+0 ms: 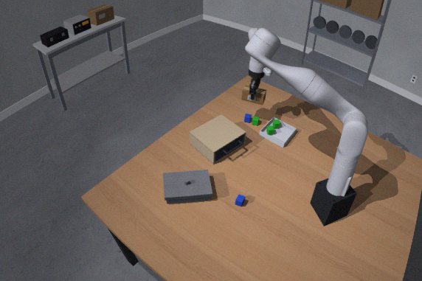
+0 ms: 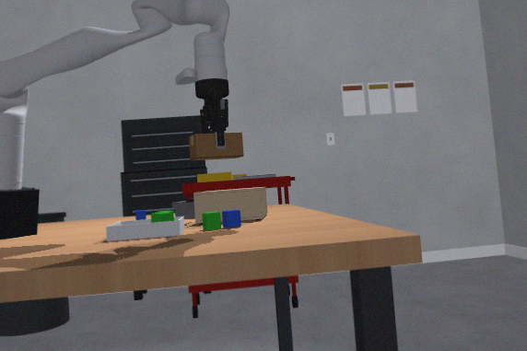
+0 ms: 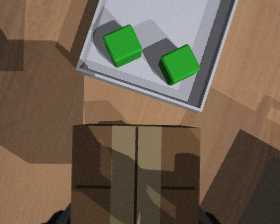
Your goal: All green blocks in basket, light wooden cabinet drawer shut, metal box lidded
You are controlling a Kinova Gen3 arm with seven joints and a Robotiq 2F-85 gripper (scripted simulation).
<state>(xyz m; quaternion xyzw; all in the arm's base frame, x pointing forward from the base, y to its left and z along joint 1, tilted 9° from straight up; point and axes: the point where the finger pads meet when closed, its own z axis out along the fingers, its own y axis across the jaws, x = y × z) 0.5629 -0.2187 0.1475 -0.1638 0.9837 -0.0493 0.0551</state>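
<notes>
Gripper (image 2: 220, 141) grips a brown cardboard box (image 2: 216, 146), taped along its top.

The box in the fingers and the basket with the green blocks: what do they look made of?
The box looks like matte brown cardboard: a paler tape strip runs along its top seam in the wrist view. The basket reads as a smooth, light grey tray, plastic or painted metal; its flat, even walls leave that open.
</notes>
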